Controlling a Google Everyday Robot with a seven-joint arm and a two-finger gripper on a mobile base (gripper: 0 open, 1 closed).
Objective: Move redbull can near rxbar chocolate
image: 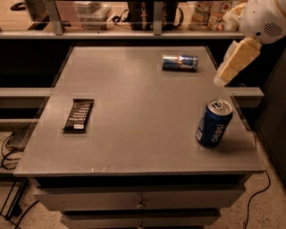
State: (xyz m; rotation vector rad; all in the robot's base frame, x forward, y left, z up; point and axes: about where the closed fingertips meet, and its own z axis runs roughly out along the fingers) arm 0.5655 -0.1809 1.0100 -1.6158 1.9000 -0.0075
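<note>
The redbull can [179, 62] lies on its side at the far right of the grey table [134, 134]. The rxbar chocolate [79, 114] lies flat in its black wrapper near the table's left edge, far from the can. My gripper [222, 79] hangs at the end of the cream arm [239, 58] over the table's right edge. It is to the right of the redbull can and a little nearer than it, not touching it. It holds nothing that I can see.
A fatter dark-blue Pepsi can [214, 122] stands upright at the near right of the table, below the gripper. A shelf with bags and boxes [143, 13] runs behind the table. Drawers [140, 201] sit under the table top.
</note>
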